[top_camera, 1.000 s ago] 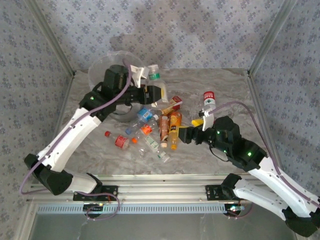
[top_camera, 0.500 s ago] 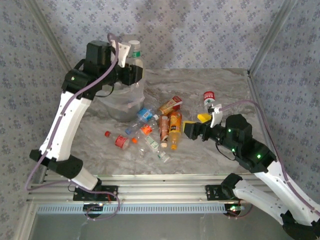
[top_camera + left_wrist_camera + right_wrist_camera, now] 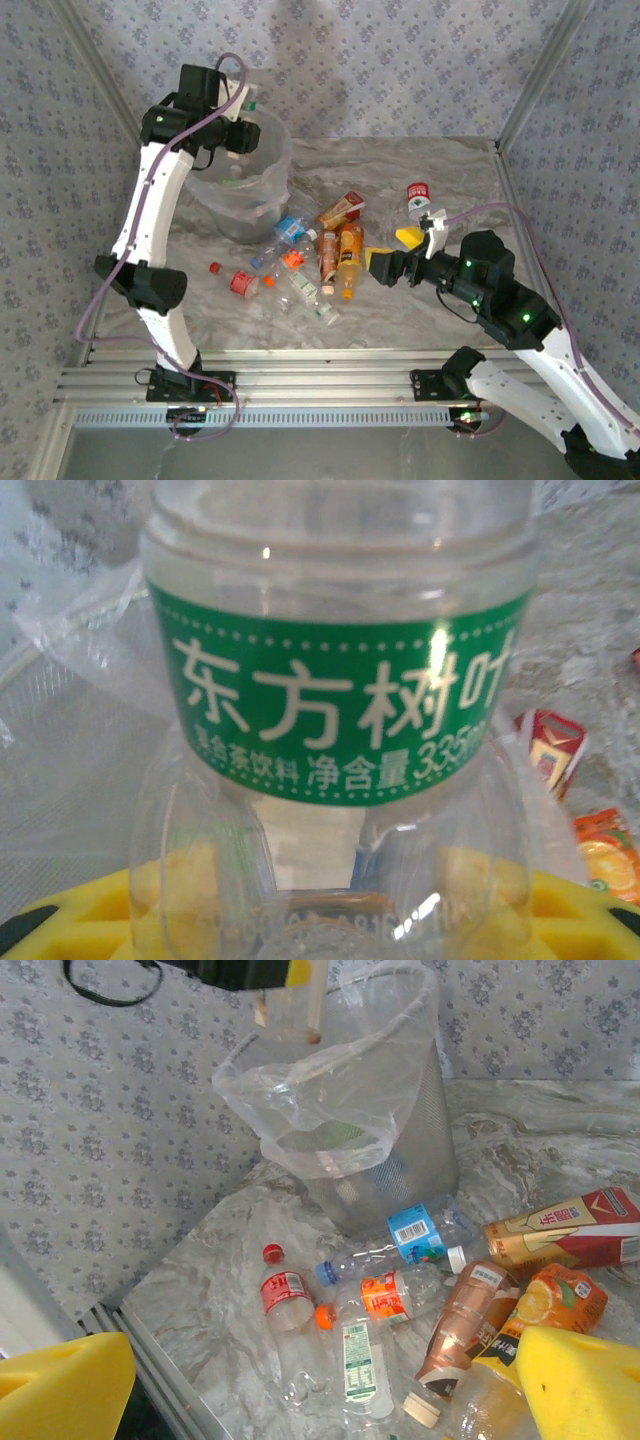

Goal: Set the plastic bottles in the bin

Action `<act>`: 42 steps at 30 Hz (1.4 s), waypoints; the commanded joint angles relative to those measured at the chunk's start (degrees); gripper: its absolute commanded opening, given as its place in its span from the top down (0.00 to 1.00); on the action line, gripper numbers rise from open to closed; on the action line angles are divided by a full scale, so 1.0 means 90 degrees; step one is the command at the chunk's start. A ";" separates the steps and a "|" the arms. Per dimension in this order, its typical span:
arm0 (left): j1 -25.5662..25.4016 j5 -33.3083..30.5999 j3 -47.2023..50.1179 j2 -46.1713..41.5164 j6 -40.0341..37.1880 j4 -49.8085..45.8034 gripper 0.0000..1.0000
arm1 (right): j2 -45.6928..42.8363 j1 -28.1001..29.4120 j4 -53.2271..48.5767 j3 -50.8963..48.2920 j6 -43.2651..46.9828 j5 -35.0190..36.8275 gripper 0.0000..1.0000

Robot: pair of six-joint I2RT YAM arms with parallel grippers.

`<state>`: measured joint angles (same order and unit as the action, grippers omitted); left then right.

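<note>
My left gripper [image 3: 243, 132] is raised over the bin [image 3: 262, 205], shut on a clear bottle with a green label [image 3: 340, 700]. Its yellow fingers [image 3: 80, 920] clasp the bottle's lower part. From the right wrist view that bottle [image 3: 290, 1010] hangs above the bin's lined rim [image 3: 300, 1110]. Several plastic bottles lie in front of the bin: a red-label one [image 3: 243, 283], a blue-label one [image 3: 290, 228], an orange-label one [image 3: 293, 258] and an orange juice bottle [image 3: 349, 258]. My right gripper [image 3: 385, 265] stands open just right of the pile with nothing between its fingers [image 3: 580, 1380].
A red and gold drink carton [image 3: 342, 210] lies behind the pile. A red-label bottle [image 3: 417, 194] lies apart at the right. Patterned walls close in the table on three sides, and a metal rail [image 3: 320, 380] runs along the near edge.
My left arm has swung back and left, carrying the green-label bottle from beside the bin to above its mouth. My right gripper has opened wider and drawn back a little to the right.
</note>
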<state>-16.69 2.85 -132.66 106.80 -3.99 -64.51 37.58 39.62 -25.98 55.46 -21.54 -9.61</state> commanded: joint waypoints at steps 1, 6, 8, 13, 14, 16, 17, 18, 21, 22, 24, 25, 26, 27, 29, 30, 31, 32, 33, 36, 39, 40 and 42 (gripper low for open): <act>0.0103 -0.0054 -0.0145 0.0203 -0.0164 -0.0308 0.53 | -0.0095 -0.0034 -0.0137 0.0243 0.0079 -0.0202 0.00; 0.0174 -0.0073 0.0054 0.0470 -0.0201 -0.0427 0.53 | -0.0104 -0.0056 -0.0180 0.0224 0.0073 -0.0241 0.00; 0.0192 -0.0073 0.0162 0.0541 -0.0187 -0.0475 0.53 | -0.0111 -0.0056 -0.0192 0.0205 0.0085 -0.0223 0.00; 0.0204 -0.0182 0.0508 0.0660 -0.0095 -0.0568 0.53 | -0.0182 -0.0078 -0.0285 0.0190 0.0061 -0.0144 0.00; 0.0204 -0.0217 0.0593 0.0662 -0.0078 -0.0552 0.53 | -0.0190 -0.0085 -0.0297 0.0189 0.0059 -0.0144 0.00; 0.0204 -0.0275 0.0811 0.0670 -0.0099 -0.0485 0.52 | -0.0190 -0.0091 -0.0326 0.0193 0.0050 -0.0132 0.00; 0.0204 -0.0292 0.0891 0.0677 -0.0085 -0.0456 0.52 | -0.0191 -0.0094 -0.0330 0.0177 0.0050 -0.0141 0.00; 0.0213 -0.0306 0.0960 0.0689 -0.0084 -0.0433 0.51 | -0.0191 -0.0095 -0.0339 0.0175 0.0055 -0.0139 0.00; 0.0214 -0.0298 0.1186 0.0739 -0.0067 -0.0344 0.50 | -0.0191 -0.0094 -0.0355 0.0156 0.0048 -0.0124 0.00; 0.0214 -0.0293 0.1259 0.0764 -0.0055 -0.0325 0.49 | -0.0194 -0.0102 -0.0374 0.0156 0.0036 -0.0121 0.00; 0.0214 -0.0316 0.1390 0.0798 -0.0036 -0.0296 0.48 | -0.0201 -0.0101 -0.0421 0.0163 0.0036 -0.0095 0.00; 0.0214 -0.0336 0.1459 0.0816 -0.0036 -0.0275 0.47 | -0.0218 -0.0100 -0.0445 0.0177 0.0030 -0.0095 0.00; 0.0215 -0.0337 0.1518 0.0818 -0.0037 -0.0255 0.46 | -0.0230 -0.0102 -0.0471 0.0179 0.0021 -0.0085 0.00; 0.0214 -0.0346 0.1576 0.0828 -0.0026 -0.0245 0.44 | -0.0242 -0.0111 -0.0480 0.0173 0.0026 -0.0078 0.00; 0.0214 -0.0380 0.1615 0.0848 -0.0007 -0.0251 0.42 | -0.0263 -0.0114 -0.0521 0.0192 0.0023 -0.0037 0.00; 0.0214 -0.0386 0.1615 0.0865 0.0004 -0.0272 0.40 | -0.0270 -0.0110 -0.0544 0.0195 0.0032 -0.0027 0.00; 0.0218 -0.0391 0.1607 0.0867 0.0012 -0.0288 0.37 | -0.0275 -0.0119 -0.0551 0.0195 0.0034 -0.0017 0.00; 0.0214 -0.0395 0.1597 0.0867 0.0022 -0.0307 0.34 | -0.0281 -0.0124 -0.0558 0.0195 0.0032 0.0001 0.00; 0.0214 -0.0421 0.1587 0.0850 0.0051 -0.0317 0.32 | -0.0277 -0.0131 -0.0562 0.0186 0.0039 0.0012 0.00; 0.0214 -0.0509 0.1576 0.0754 0.0126 -0.0342 0.25 | -0.0261 -0.0137 -0.0549 0.0171 0.0027 0.0022 0.00; 0.0214 -0.0557 0.1551 0.0585 0.0204 -0.0337 0.18 | -0.0223 -0.0162 -0.0538 0.0166 0.0026 0.0024 0.00; 0.0214 -0.0561 0.1533 0.0525 0.0239 -0.0332 0.17 | -0.0206 -0.0156 -0.0532 0.0166 0.0021 0.0013 0.00; 0.0217 -0.0527 0.1508 0.0382 0.0306 -0.0328 0.16 | -0.0173 -0.0172 -0.0519 0.0156 0.0021 -0.0004 0.00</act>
<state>-15.09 -1.19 -117.67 114.19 -2.46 -67.07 35.75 38.48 -30.26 55.81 -21.54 -9.89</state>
